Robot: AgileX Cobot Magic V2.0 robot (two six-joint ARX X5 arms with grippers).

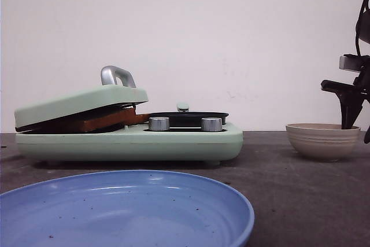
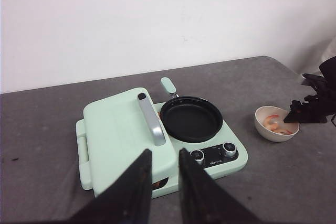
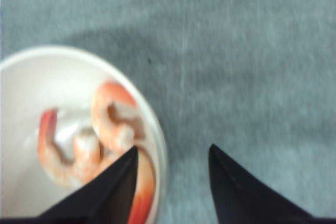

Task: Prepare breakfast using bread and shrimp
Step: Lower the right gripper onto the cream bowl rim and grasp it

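Observation:
The bread (image 1: 101,121) lies in the mint-green breakfast maker (image 1: 133,143), only its brown crust edge showing under the lowered lid (image 1: 81,102). Pink-orange shrimp (image 3: 105,135) lie in the beige ribbed bowl (image 1: 322,141); they also show in the left wrist view (image 2: 275,124). My right gripper (image 3: 173,148) is open and straddles the bowl's rim (image 3: 157,140), one finger over the shrimp, the other outside. It holds nothing. My left gripper (image 2: 165,151) hovers in front of the maker, jaws a little apart and empty.
A black round pan (image 2: 191,118) sits on the maker's right half, with two silver knobs (image 1: 159,123) in front. A large blue plate (image 1: 127,212) lies at the table's near edge. The bowl stands on the dark table right of the maker.

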